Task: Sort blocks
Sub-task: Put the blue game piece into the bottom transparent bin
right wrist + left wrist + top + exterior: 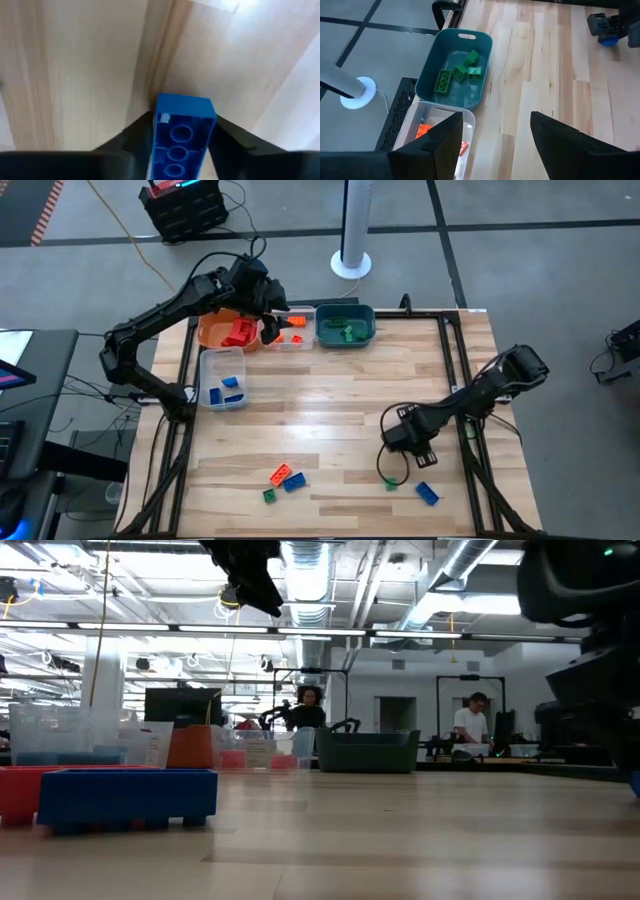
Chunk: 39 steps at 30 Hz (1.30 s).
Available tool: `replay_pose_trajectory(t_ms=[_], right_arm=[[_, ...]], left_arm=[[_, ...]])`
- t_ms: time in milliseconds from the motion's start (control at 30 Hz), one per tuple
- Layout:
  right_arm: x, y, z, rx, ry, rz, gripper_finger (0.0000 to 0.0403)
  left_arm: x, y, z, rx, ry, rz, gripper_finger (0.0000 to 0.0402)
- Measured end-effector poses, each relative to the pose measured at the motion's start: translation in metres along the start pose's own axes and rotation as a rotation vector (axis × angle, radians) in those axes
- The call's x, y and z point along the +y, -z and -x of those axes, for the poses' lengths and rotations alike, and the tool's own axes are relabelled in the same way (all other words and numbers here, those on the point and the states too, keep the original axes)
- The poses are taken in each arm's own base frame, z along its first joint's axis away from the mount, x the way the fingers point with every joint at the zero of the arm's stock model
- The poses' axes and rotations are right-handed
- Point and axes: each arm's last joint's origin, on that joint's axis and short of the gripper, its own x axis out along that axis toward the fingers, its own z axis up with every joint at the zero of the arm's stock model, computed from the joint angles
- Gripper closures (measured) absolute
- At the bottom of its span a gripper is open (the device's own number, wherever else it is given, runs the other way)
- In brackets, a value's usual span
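Right hand (182, 150) already grips a blue brick (181, 137) lengthwise, low over the counter (330, 410); the blue bin (222, 378) lies toward ten o'clock from it, much nearer my open left hand (495, 145).

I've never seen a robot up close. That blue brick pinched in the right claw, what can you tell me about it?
The blue brick is a small, glossy plastic toy block, seen from its hollow underside, where round tubes sit in a row. The right gripper is shut on it, a dark finger pressing each long side, holding it just above the bare wooden table.
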Motion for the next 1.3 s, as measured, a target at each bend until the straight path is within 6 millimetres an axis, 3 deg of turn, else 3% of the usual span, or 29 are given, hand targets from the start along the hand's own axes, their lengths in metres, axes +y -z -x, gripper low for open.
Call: replay_pose_trajectory(t_ms=[133, 267, 433, 600, 767, 967, 1300], right_arm=[[-0.01, -0.01, 0.01, -0.019, -0.012, -0.037, 0.0275], [-0.034, -0.023, 0.035, -0.135, 0.033, -0.071, 0.0321], [-0.086, -0.038, 0.075, -0.397, 0.163, -0.263, 0.0322], [-0.142, -0.049, 0.124, -0.76, 0.245, -0.443, 0.0304], [-0.182, -0.053, 0.184, -1.162, 0.357, -0.526, 0.03], [-0.197, -0.051, 0.235, -1.567, 0.439, -0.491, 0.0298], [-0.194, -0.052, 0.255, -1.779, 0.417, -0.451, 0.0297]], left_arm=[[0.001, 0.0, 0.0, 0.001, -0.001, 0.041, 0.0173], [0.005, 0.002, 0.001, -0.014, 0.059, 0.057, 0.0173], [0.008, 0.008, -0.003, -0.026, 0.107, -0.031, 0.0173], [0.01, 0.029, -0.027, -0.008, 0.151, -0.033, 0.0173], [0.002, 0.045, -0.047, -0.016, 0.254, 0.033, 0.0173], [-0.015, 0.038, -0.053, -0.072, 0.324, -0.004, 0.0173], [-0.025, -0.005, -0.048, -0.422, 0.3, 0.016, 0.0173]])
